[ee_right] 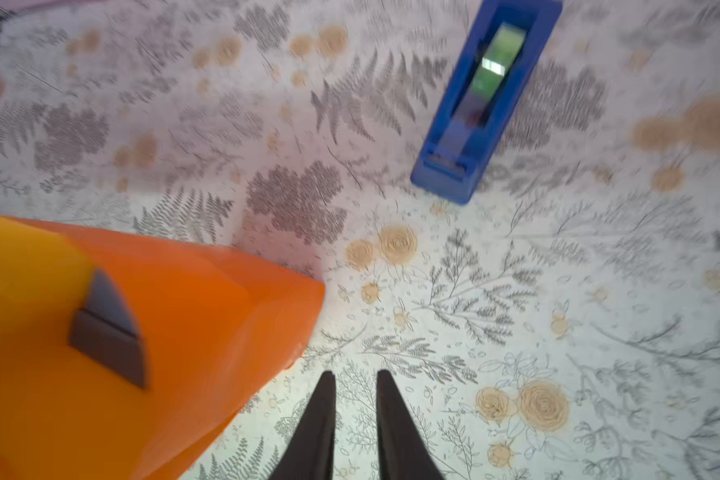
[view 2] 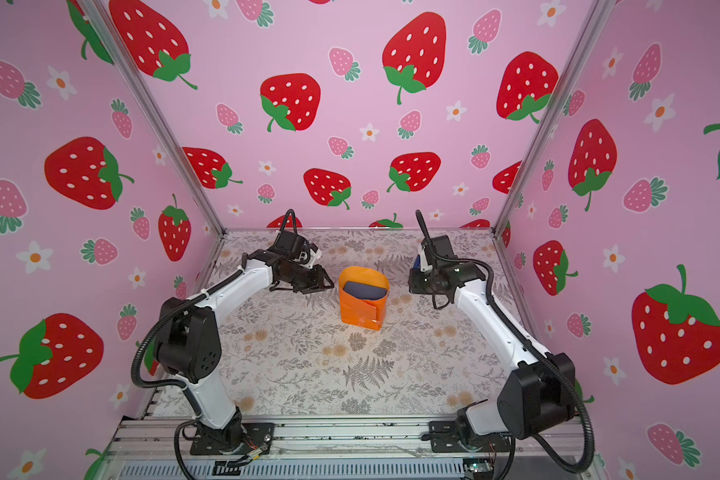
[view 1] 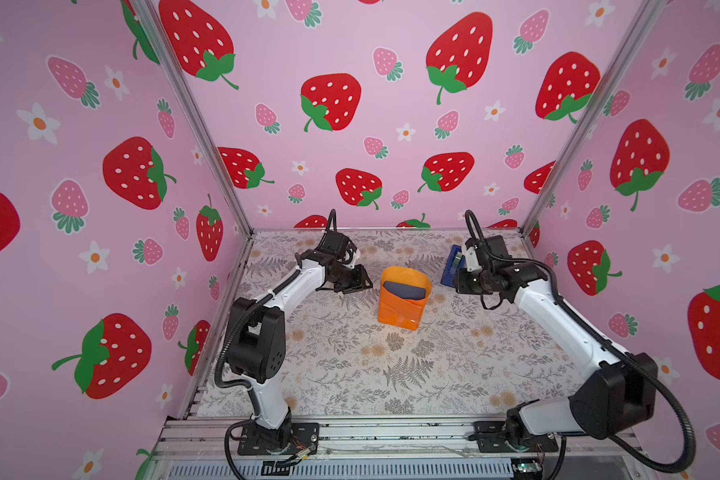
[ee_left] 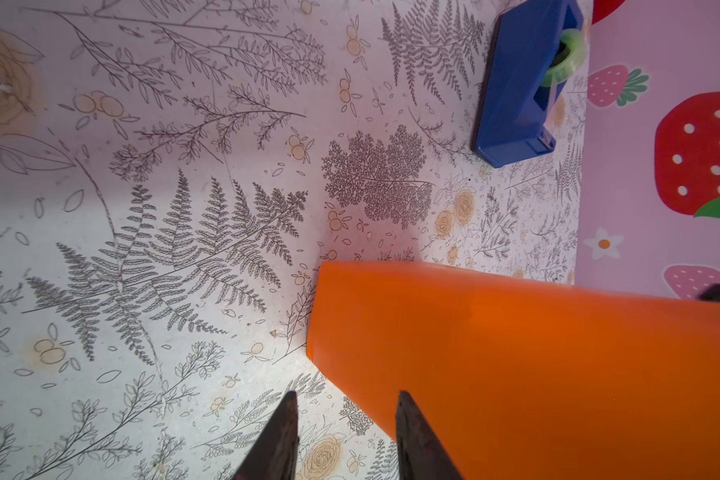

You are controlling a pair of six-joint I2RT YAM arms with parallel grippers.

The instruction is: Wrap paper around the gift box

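The orange paper [view 1: 400, 311] [view 2: 360, 311] is folded around the gift box at mid-table. Its far end stands open as a raised flap. There the slate-blue gift box [view 1: 404, 290] [view 2: 364, 290] shows, and a corner of the gift box [ee_right: 109, 332] pokes out of the paper [ee_right: 208, 307]. My left gripper [view 1: 366, 284] [view 2: 329, 284] [ee_left: 346, 395] hovers just left of the package, open, with only table between its fingers. One finger overlaps the paper [ee_left: 516, 353]. My right gripper [view 1: 456, 282] [view 2: 410, 282] [ee_right: 356, 374] hangs to the right, narrowly open and empty.
A bright-blue tape dispenser [view 1: 451, 266] [ee_left: 516, 83] [ee_right: 483, 104] with a green roll sits at the back right, partly behind my right wrist. The floral table covering [view 1: 391, 374] spreads in front. Pink strawberry walls enclose three sides.
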